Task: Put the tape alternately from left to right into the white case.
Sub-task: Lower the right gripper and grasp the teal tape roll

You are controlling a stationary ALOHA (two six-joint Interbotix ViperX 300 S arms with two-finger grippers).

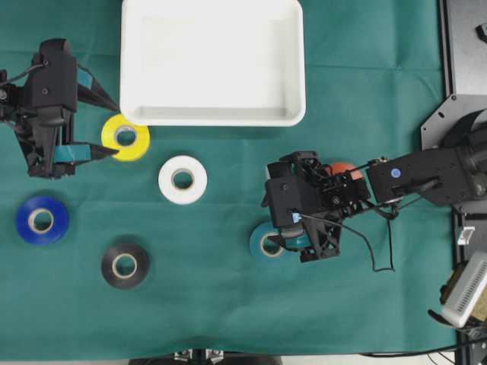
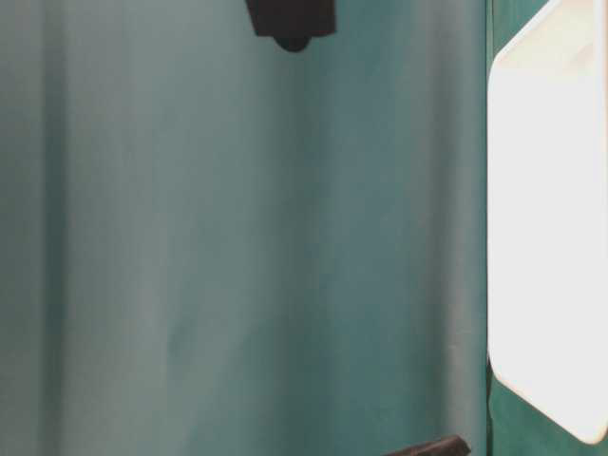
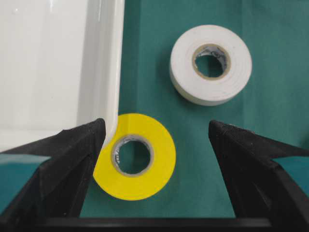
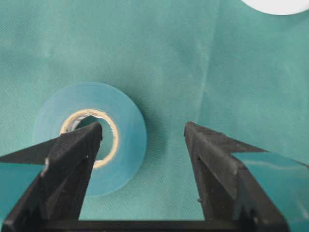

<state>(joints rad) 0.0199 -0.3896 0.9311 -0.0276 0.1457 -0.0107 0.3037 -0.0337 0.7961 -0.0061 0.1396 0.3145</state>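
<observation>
Over the flat teal tape roll [image 4: 90,137] the right gripper [image 4: 143,133] was held apart, one finger across its core, so a skewed grasp was risked. The left gripper [image 3: 157,130], also apart, straddled the yellow roll [image 3: 135,156] touching the empty shallow white plastic case [image 1: 298,108].

My table's got a green cloth [image 1: 228,312] over it. Sitting on that: the white case [image 1: 213,114], plus yellow [image 1: 126,137], white [image 1: 183,179], blue [image 1: 42,220], black [image 1: 125,265] and teal [image 1: 262,242] tape rolls.
</observation>
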